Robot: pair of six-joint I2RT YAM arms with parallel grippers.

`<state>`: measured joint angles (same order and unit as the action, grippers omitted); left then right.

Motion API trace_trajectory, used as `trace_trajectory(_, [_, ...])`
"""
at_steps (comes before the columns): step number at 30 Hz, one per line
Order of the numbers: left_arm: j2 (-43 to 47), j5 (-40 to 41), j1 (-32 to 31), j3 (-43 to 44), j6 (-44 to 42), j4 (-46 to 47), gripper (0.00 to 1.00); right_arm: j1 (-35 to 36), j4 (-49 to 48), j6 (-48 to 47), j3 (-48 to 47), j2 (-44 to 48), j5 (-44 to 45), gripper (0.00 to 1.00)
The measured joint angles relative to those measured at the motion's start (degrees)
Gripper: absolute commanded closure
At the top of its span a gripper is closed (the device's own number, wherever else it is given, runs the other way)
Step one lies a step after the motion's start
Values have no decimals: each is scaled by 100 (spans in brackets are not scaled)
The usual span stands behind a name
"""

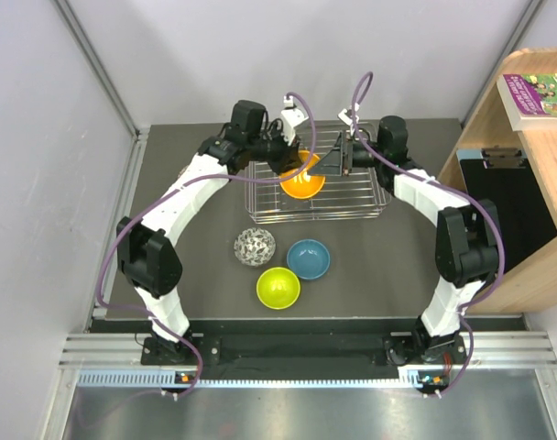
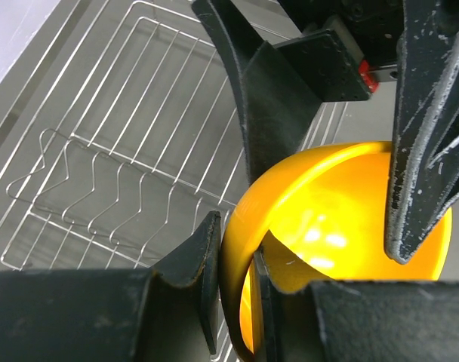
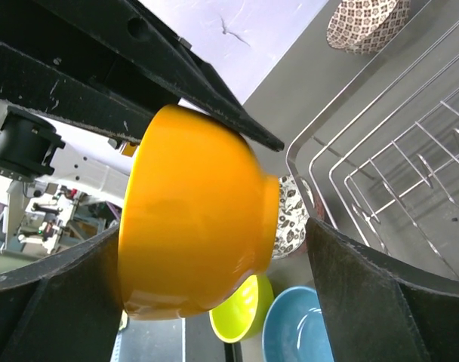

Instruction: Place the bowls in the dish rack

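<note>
The orange bowl (image 1: 302, 181) hangs tilted on its side over the dish rack (image 1: 356, 209). My left gripper (image 1: 290, 161) is shut on its rim, one finger inside and one outside, as the left wrist view (image 2: 233, 260) shows. My right gripper (image 1: 335, 163) is open, its fingers spread on either side of the orange bowl (image 3: 199, 219); the right finger (image 3: 365, 294) stands clear of the bowl's foot. The mosaic bowl (image 1: 255, 246), blue bowl (image 1: 309, 258) and lime green bowl (image 1: 278, 287) sit on the table in front of the rack.
In the right wrist view a pinkish patterned bowl (image 3: 365, 23) stands upright on the table beyond the rack's end (image 3: 395, 173). A wooden shelf (image 1: 526, 183) with a book stands at the right. Grey walls close in the left and the back.
</note>
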<state>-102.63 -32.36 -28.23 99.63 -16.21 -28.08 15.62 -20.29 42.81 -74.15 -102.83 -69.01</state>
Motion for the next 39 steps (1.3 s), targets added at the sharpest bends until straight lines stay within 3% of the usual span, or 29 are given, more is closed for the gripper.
trace_trajectory(2, [-2,52,0,0,0,17,100,2,-107,107,42,0,-2,18])
trace_trajectory(3, [-2,79,0,0,-2,24,100,4,-201,184,68,0,-4,25])
trace_trajectory(12, [-2,225,-2,0,-46,61,100,61,-737,741,260,0,48,62])
trace_trajectory(17, [-2,227,-2,0,-46,57,100,61,-811,804,293,0,61,75])
trace_trajectory(22, [-9,214,-2,0,-50,59,65,61,-905,844,328,0,79,86])
trace_trajectory(28, [-9,170,-2,0,-85,160,38,111,-894,833,356,0,50,100])
trace_trajectory(29, [-9,168,-2,0,-83,157,27,118,-883,824,367,0,48,100])
trace_trajectory(33, [-9,149,28,0,-42,186,8,125,-785,728,378,0,61,100])
trace_trajectory(36, [-9,107,122,0,28,227,1,125,-632,601,378,0,103,100])
trace_trajectory(39, [0,13,302,-2,157,278,1,125,-479,461,378,0,184,100])
